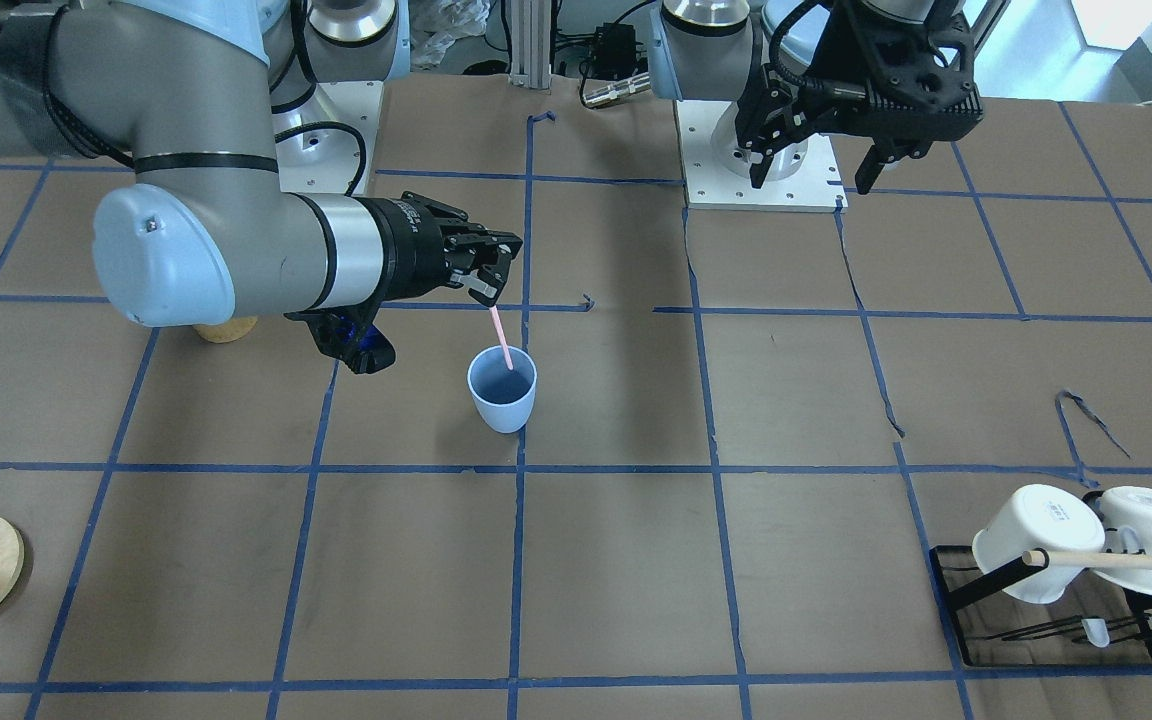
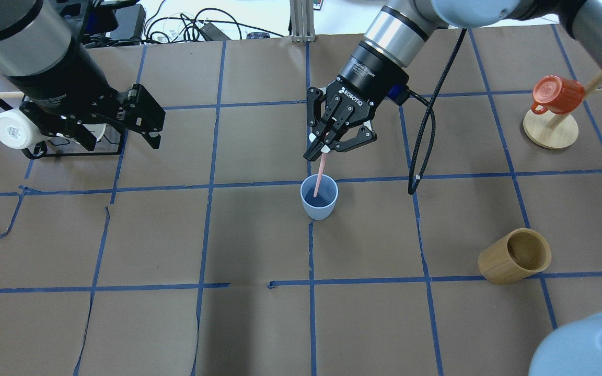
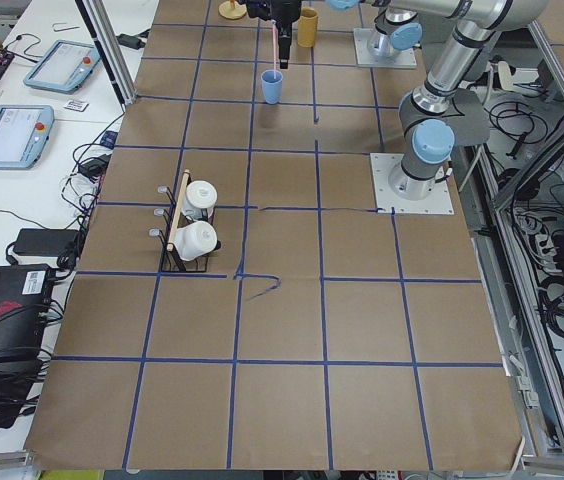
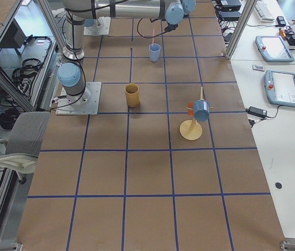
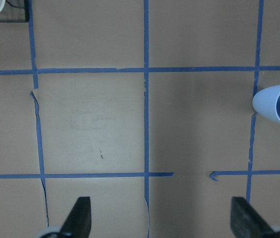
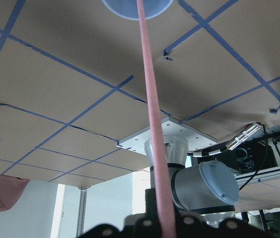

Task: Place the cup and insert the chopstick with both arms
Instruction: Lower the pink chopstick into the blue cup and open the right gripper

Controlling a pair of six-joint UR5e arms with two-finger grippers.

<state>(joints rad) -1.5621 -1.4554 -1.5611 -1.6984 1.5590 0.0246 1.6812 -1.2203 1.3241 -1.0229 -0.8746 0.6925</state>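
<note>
The light blue cup stands upright near the table's middle, and shows in the front view and at the left wrist view's right edge. The pale pink chopstick slants down into it with its lower end inside the cup. My right gripper is just above and behind the cup, shut on the chopstick's upper end. The right wrist view looks along the chopstick to the cup's rim. My left gripper is open and empty, far to the cup's left.
A tan bamboo cup stands upright at the right front. A red mug hangs on a wooden stand at the far right. White mugs hang on a black rack with a wooden rod near my left gripper.
</note>
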